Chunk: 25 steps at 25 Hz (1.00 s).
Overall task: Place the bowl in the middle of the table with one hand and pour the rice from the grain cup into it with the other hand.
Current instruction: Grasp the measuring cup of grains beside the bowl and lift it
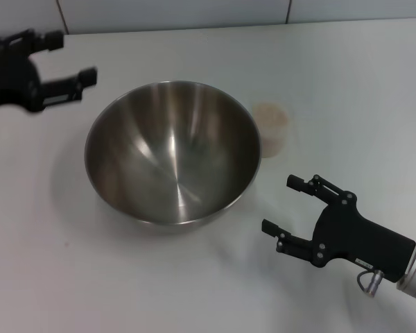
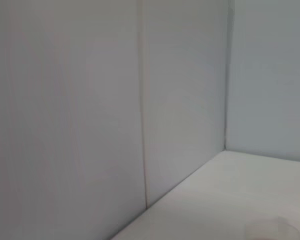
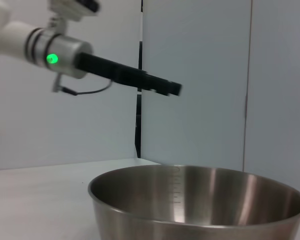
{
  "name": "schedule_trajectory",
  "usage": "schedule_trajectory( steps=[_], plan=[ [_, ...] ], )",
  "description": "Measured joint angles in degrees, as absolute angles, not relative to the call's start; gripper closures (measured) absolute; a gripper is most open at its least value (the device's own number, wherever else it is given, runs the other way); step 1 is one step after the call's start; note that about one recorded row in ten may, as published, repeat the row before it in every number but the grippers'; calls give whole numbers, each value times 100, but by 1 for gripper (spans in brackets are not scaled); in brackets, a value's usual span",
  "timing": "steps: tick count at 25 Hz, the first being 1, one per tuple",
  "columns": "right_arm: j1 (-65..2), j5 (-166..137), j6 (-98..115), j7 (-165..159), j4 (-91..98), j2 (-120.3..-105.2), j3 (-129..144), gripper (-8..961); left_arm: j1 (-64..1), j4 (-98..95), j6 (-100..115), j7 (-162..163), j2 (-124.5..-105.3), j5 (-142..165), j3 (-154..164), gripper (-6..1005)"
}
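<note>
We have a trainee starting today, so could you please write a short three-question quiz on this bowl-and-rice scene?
1. True or false: the bowl already holds rice.
2. Which end effector is nearer the grain cup? A) left end effector B) right end effector
3. Fill in: the grain cup stands ___ on the table, beside the bowl.

Key
1. False; the bowl is empty, and the rice is in the cup.
2. B
3. Upright
</note>
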State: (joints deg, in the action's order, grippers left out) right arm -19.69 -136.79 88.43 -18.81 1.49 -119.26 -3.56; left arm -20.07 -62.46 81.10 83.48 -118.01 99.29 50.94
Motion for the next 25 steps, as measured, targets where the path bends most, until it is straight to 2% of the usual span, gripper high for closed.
schedule_trajectory(
  steps=[3, 4, 8, 12, 14, 17, 25],
  plan=[
    [-1968, -13662, 8842, -1883, 149, -11926, -379, 127, -1708, -6095, 8295, 7603, -11807, 9585, 5093, 181],
    [-1951, -13650, 8841, -1886, 146, -11930, -435, 127, -1327, -5599, 8594, 6526, -11805, 9295, 5065, 165],
    [-1907, -13641, 8824, -1887, 141, -11935, -597, 128, -1138, -4865, 8890, 5572, -11790, 9272, 4881, 165],
    [-1859, -13639, 8781, -1889, 138, -11943, -777, 128, -1044, -3828, 9120, 4826, -11650, 9322, 4527, 165],
    [-1832, -13639, 8770, -1890, 119, -11949, -916, 128, -1029, -3181, 9157, 4609, -11475, 9345, 4474, 165],
    [-1792, -13640, 8734, -1886, 60, -11953, -1137, 128, -1027, -2894, 9122, 4473, -11404, 9443, 4473, 165],
    [-1654, -13640, 8068, -1832, -319, -11962, -2858, 128, -963, -2675, 8947, 4162, -11477, 9658, 4427, 166]
  ],
)
